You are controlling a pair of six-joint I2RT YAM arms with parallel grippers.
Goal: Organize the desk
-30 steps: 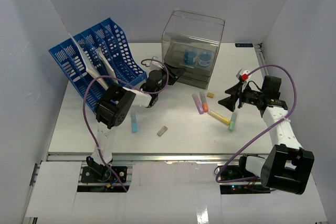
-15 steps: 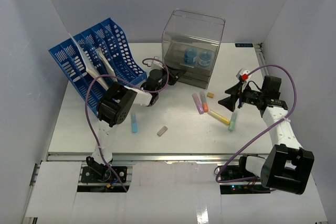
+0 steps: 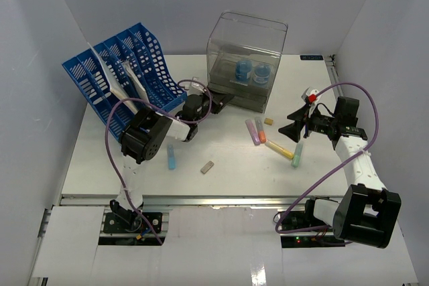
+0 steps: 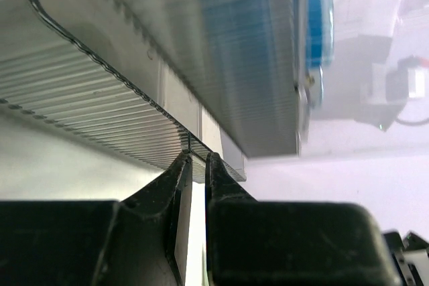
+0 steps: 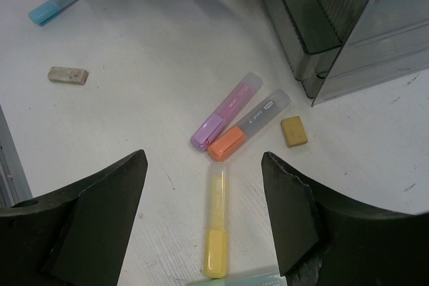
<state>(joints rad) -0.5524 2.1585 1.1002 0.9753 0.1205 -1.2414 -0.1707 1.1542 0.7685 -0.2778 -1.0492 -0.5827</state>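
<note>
The white desk (image 3: 228, 182) carries purple (image 3: 252, 132), orange (image 3: 260, 129), yellow (image 3: 279, 149), green (image 3: 297, 155) and blue (image 3: 171, 156) highlighters and two small erasers (image 3: 207, 167). My left gripper (image 3: 221, 100) is shut on the front lip of the lower drawer (image 4: 87, 92) of the clear drawer box (image 3: 247, 51); the thin lip sits between its fingertips (image 4: 194, 159). My right gripper (image 3: 293, 130) is open and empty, hovering above the yellow highlighter (image 5: 217, 222), its fingers (image 5: 114, 192) on either side.
A blue slotted file rack (image 3: 120, 78) holding white papers stands at the back left. Two blue rolls (image 3: 251, 72) sit inside the drawer box. A metal rail (image 3: 201, 200) runs along the front edge. Pale walls enclose the desk.
My left gripper has drawn back slightly toward the near left with the drawer lip in it, and the drawer has slid out a little. The right arm has not moved.
</note>
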